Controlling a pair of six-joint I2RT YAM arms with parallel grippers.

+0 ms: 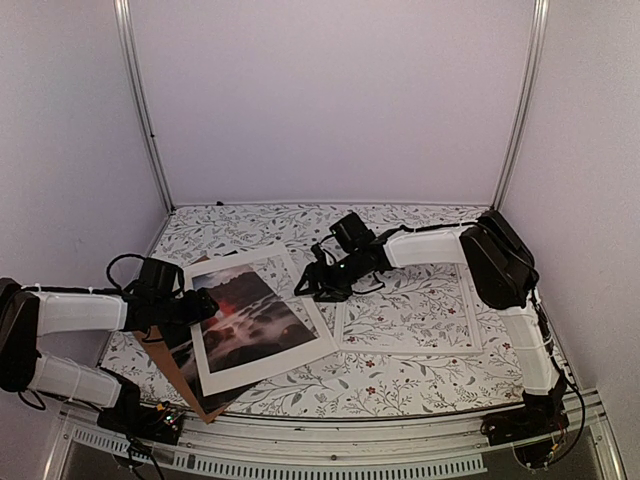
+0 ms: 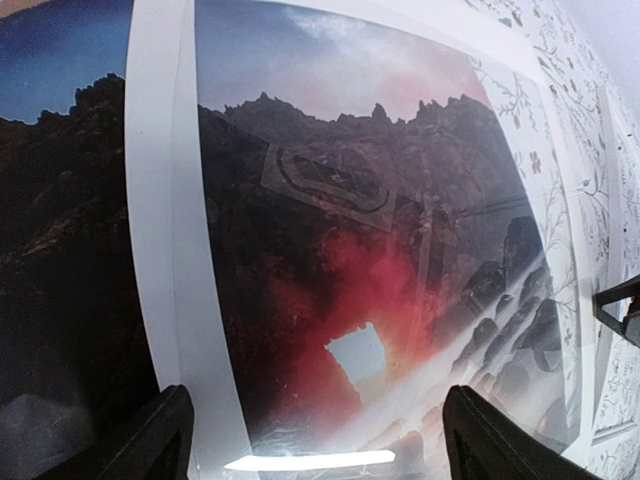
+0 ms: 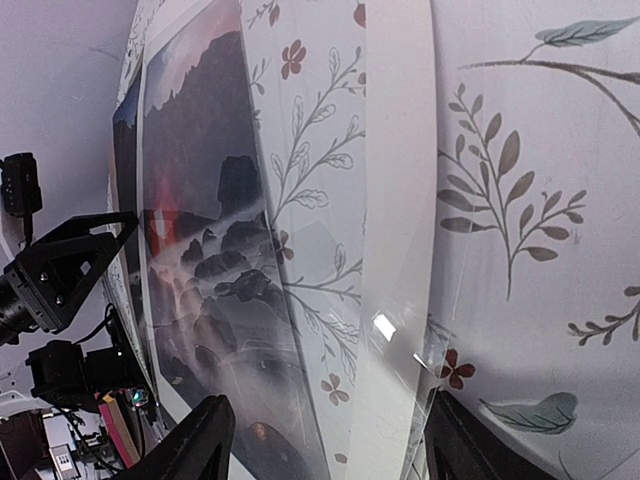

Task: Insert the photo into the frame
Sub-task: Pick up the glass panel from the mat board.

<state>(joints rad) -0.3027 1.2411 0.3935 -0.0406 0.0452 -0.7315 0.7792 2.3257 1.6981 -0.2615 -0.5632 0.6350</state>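
The photo [image 1: 250, 312], a dark landscape with a red glow, lies at the left under a flat white mat [image 1: 270, 368] and shows through its window. Its left part sticks out past the mat. The white frame [image 1: 472, 320] with a clear pane lies flat to the right, and the floral cloth shows through it. My left gripper [image 1: 205, 305] is open and empty just above the mat's left border; the left wrist view shows the photo [image 2: 360, 250] and mat [image 2: 160, 200] between its fingers. My right gripper [image 1: 318, 288] is part open over the mat's right border, beside the photo [image 3: 200, 200].
A brown backing board [image 1: 172, 368] lies under the photo and pokes out at the near left. The floral tablecloth [image 1: 420, 230] covers the table. White walls and metal posts [image 1: 145, 110] close the back and sides.
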